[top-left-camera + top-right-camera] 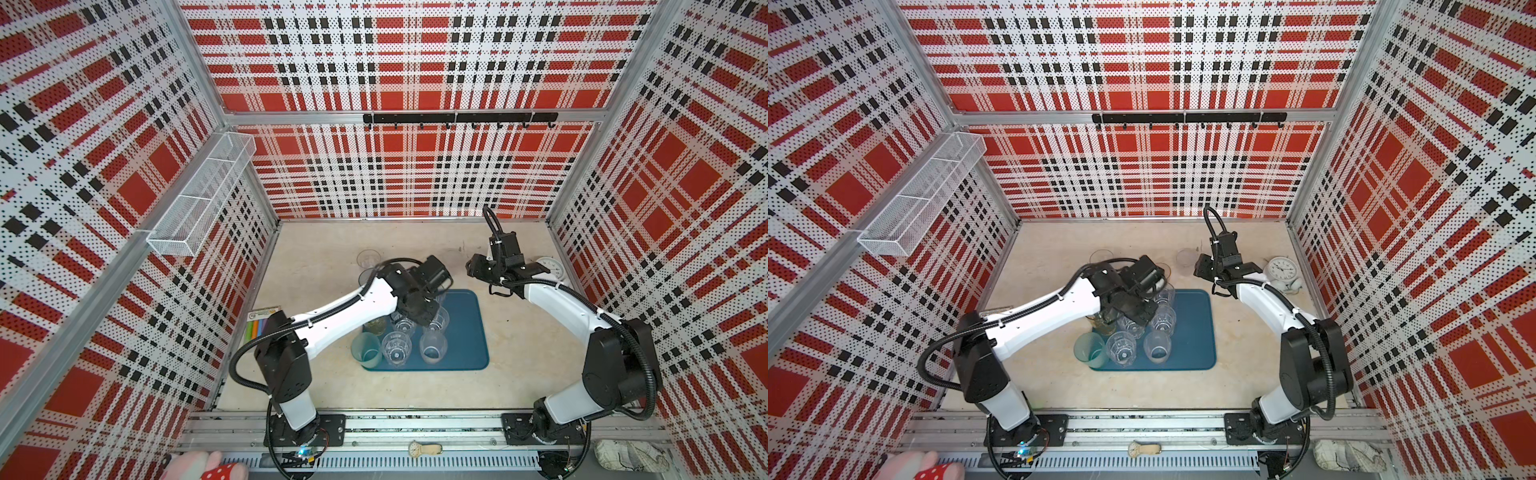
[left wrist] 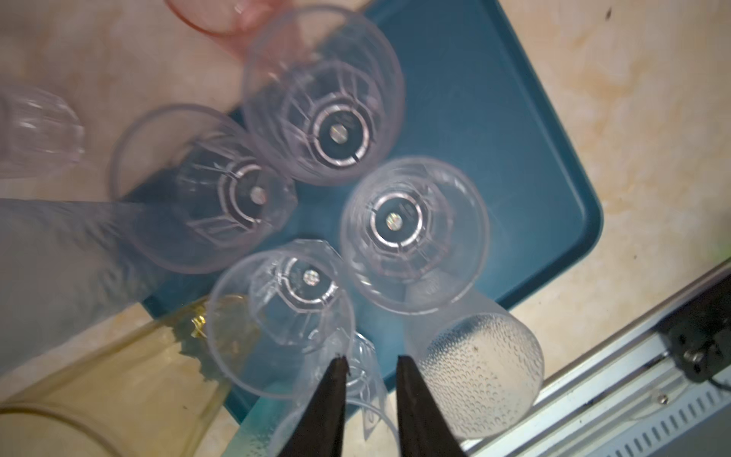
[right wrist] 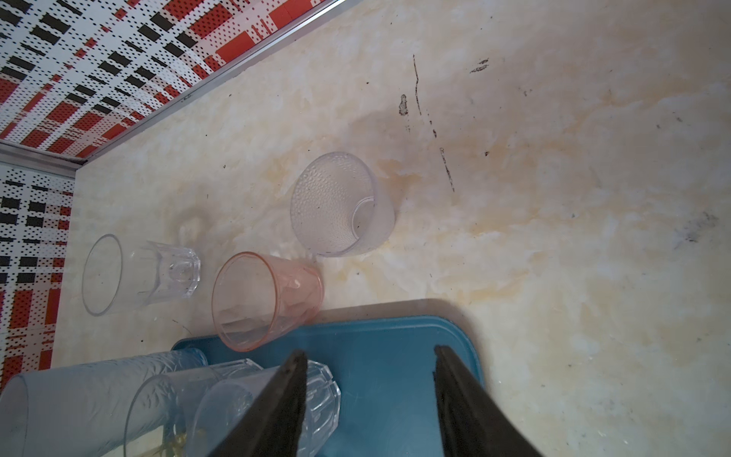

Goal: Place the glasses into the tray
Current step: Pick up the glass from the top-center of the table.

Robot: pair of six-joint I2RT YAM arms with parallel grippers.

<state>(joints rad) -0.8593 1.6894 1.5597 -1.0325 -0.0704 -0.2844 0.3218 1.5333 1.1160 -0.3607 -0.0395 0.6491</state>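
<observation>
My left gripper (image 2: 372, 361) slightly apart, clamping nothing, over clear faceted tumblers (image 2: 411, 237) standing on the flat dark teal plastic tray (image 2: 494, 158), my right gripper (image 3: 370, 352) wide apart, empty

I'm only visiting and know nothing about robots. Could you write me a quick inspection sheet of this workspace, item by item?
Surface: beige marbled tabletop, stained, with dark scuff marks.
Job's things: blue tray holds several glasses, among them a faceted clear glass and a frosted glass; a pink glass, a dimpled glass and a clear tumbler are off it, on the tabletop.
Clutter: white alarm clock and a pack of coloured sticks on the tabletop; wristwatch on the front rail.
Grippers: left gripper narrowly open above the tray's glasses, holding nothing; right gripper open, empty, near the tray's far corner.
Cables: black corrugated hoses hang in loops; none seen snagged.
Surroundings: plaid perforated walls, wire-mesh basket, black hook rail.
</observation>
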